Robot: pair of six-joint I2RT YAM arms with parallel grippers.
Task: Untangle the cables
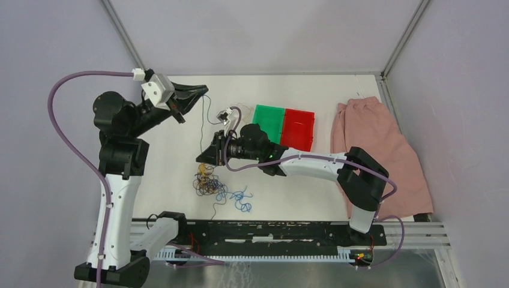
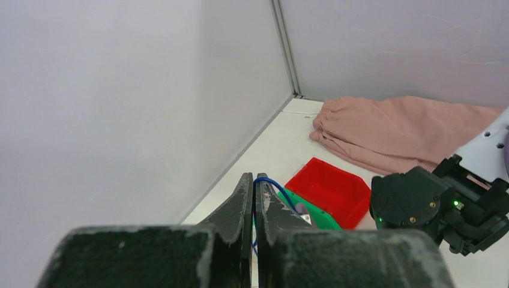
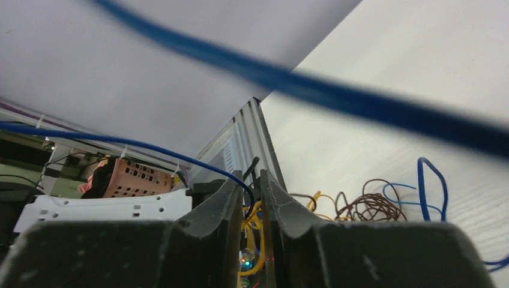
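The cables (image 1: pixel 210 183) lie in a loose blue, brown and yellow knot on the white surface (image 1: pixel 168 174), left of centre and a little back from the near rail (image 1: pixel 270 231). A few blue loops trail off to its right. The same knot shows in the right wrist view (image 3: pixel 366 207), on the surface beyond the fingertips.

The left gripper (image 1: pixel 203 91) is held high near the far left corner, just beside the left wall (image 1: pixel 60 48). Its jaws are pressed together on a blue strand (image 1: pixel 201 123) that hangs down toward the knot. The left wrist view shows that strand (image 2: pixel 273 183) looping out from the closed fingertips (image 2: pixel 246 192).

The right gripper (image 1: pixel 201 158) points left and is held well above the far edge of the knot. In its own view the jaws stand nearly together, with a blue strand and yellow strands caught in the narrow slit.

Bare surface runs left of the knot as far as the left arm, and along the far edge behind the left gripper. On the right the room is tighter. A green bin (image 1: pixel 268 120) and a red bin (image 1: pixel 298 129) touch side by side just behind the right wrist. A pink cloth (image 1: pixel 378 150) lies along the right edge, well apart from the knot.
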